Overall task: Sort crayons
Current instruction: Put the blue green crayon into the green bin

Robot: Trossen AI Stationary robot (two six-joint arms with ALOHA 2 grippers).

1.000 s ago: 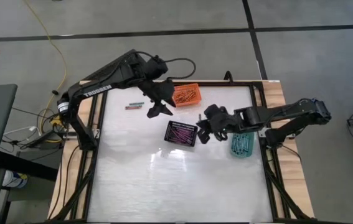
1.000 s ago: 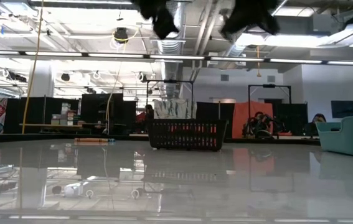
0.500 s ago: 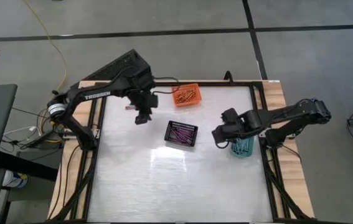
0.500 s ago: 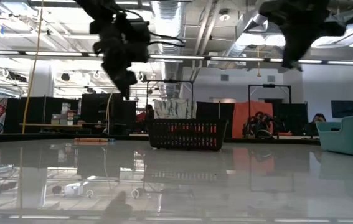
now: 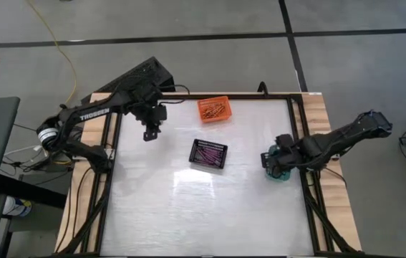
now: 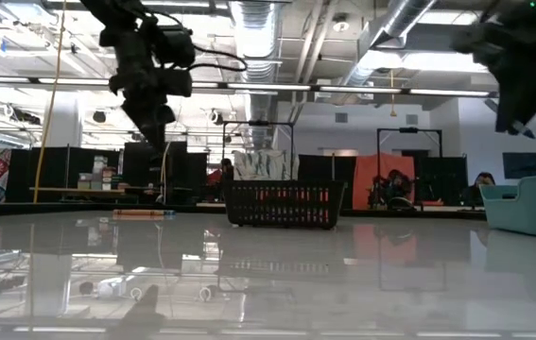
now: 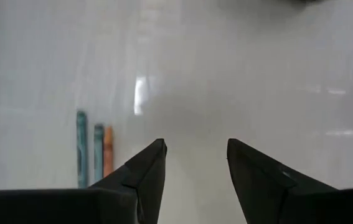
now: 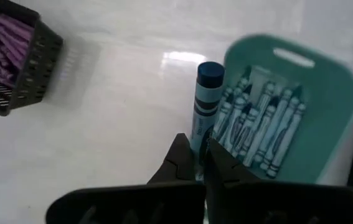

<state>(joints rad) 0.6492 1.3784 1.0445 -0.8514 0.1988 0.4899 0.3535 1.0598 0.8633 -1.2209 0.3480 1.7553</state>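
Right now the right gripper is clenched on a blue crayon, holding it by one end so that the stick juts out over the near edge of the teal basket, which lies at the table's right side and is filled with more blue crayons. Seen from above, this gripper sits over that basket. The left gripper hangs above the table's far left part with its fingers spread and nothing between them; just beside it three loose crayons lie side by side on the surface, two teal and one orange. From overhead, the left gripper is well apart from the black basket of purple crayons at the middle and from the orange basket of orange crayons at the far edge.
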